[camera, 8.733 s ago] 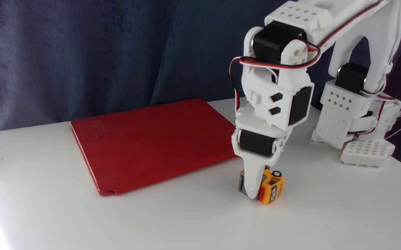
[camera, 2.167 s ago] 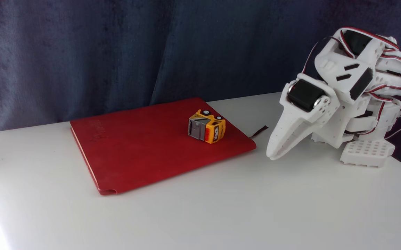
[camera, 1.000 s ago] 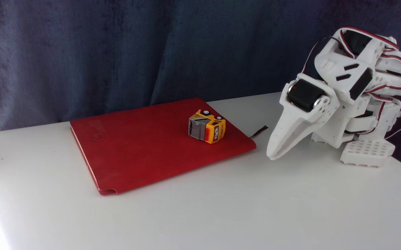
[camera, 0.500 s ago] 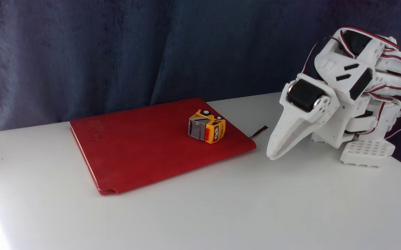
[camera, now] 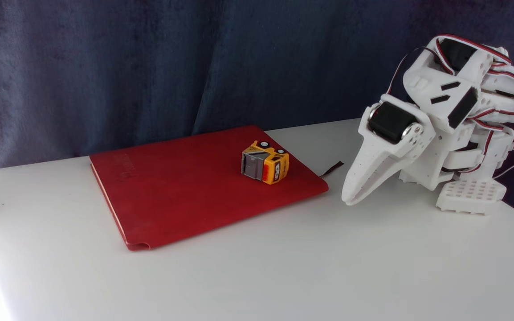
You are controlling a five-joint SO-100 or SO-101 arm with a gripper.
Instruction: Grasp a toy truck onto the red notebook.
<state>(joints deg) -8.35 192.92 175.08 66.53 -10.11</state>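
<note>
The toy truck [camera: 265, 162], orange-yellow with a grey back, lies tipped on its side with its wheels up on the right part of the red notebook [camera: 185, 187]. The notebook lies flat on the white table, a thin dark ribbon [camera: 332, 168] poking out at its right corner. My white gripper [camera: 349, 200] is folded back at the right, fingers together and pointing down-left, its tip just above the table right of the notebook corner. Nothing is between the fingers.
The arm's base [camera: 466, 178] stands at the table's right back edge. A dark blue curtain [camera: 150, 67] hangs behind the white table [camera: 283, 267].
Earlier the gripper stood shut on the truck on the table in front of the notebook. Over the last two seconds nothing has moved.
</note>
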